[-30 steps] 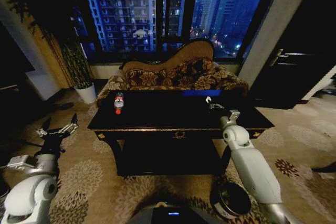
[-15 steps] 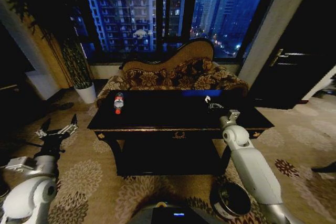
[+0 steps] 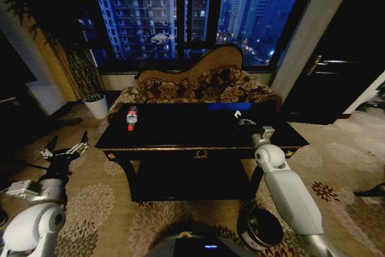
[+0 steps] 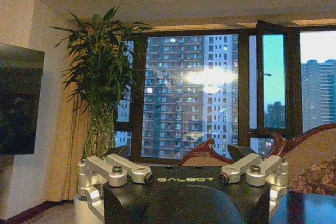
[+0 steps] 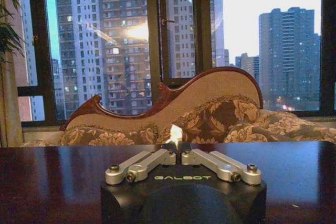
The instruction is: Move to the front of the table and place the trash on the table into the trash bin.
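A: What's hard to read here?

B: The trash bin [image 3: 263,228] is just left of the right arm on the carpet, in front of the table's [image 3: 180,133] right part, with its whole rim in view. In the head view the room is dim, and the paper wad [image 3: 237,114] is just a pale speck.

A: And the right gripper [image 5: 176,148]?

B: It's over the table's right part. In the right wrist view its jaws are drawn together, pinching the white paper wad [image 5: 175,134] at their tips.

A: The left one?

B: The left gripper [image 3: 62,147] hangs out over the carpet, well apart from the table, jaws spread wide with nothing between them.

A: Anything else on the table?

B: The bottle [image 3: 130,117] lies on the left part, red cap toward the front edge. Behind the table stands the sofa [image 3: 198,85].
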